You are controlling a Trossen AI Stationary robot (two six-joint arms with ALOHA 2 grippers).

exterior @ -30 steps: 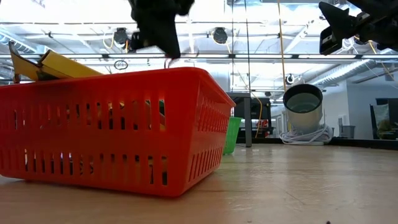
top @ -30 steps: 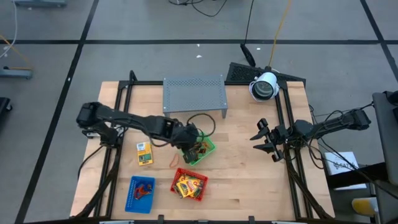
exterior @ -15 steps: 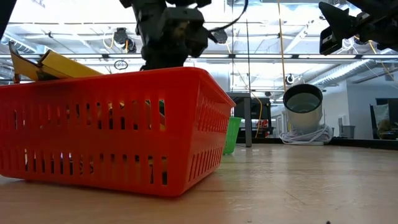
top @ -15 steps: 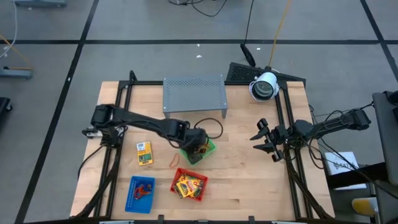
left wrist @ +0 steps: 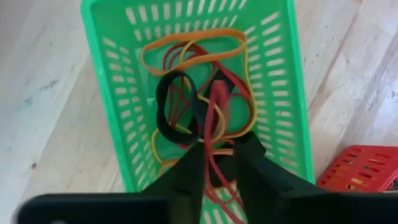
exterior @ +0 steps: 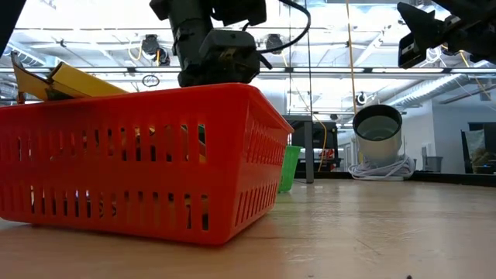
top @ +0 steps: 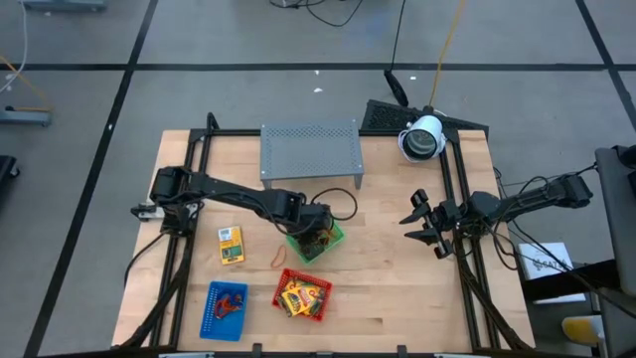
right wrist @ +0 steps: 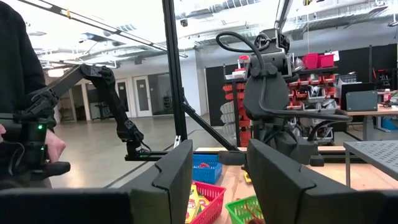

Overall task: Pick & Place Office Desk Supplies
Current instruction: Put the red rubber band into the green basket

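Observation:
A green mesh tray holds a loose pile of rubber bands: orange, red, yellow and one black loop. My left gripper points steeply down into this tray with a narrow gap between its fingers, and a red band runs through that gap. In the low view the red tray hides its fingertips. My right gripper waits open above the table's right side. A yellow packet and an orange band lie flat on the table. My left gripper comes from above, its fingers standing on either side of the red band in the pile. Whether they touch that band or the others I cannot tell. Most bands I can see lie in the tray.
The red tray with yellow packets and a blue tray stand near the front edge. A grey perforated rack is at the back, with a white hollow cylinder at the back right. A person stands beyond the table.
My left gripper has gone down and slightly toward the table's right edge, tipping steeper, and has sunk into the green tray. The right arm has kept still.

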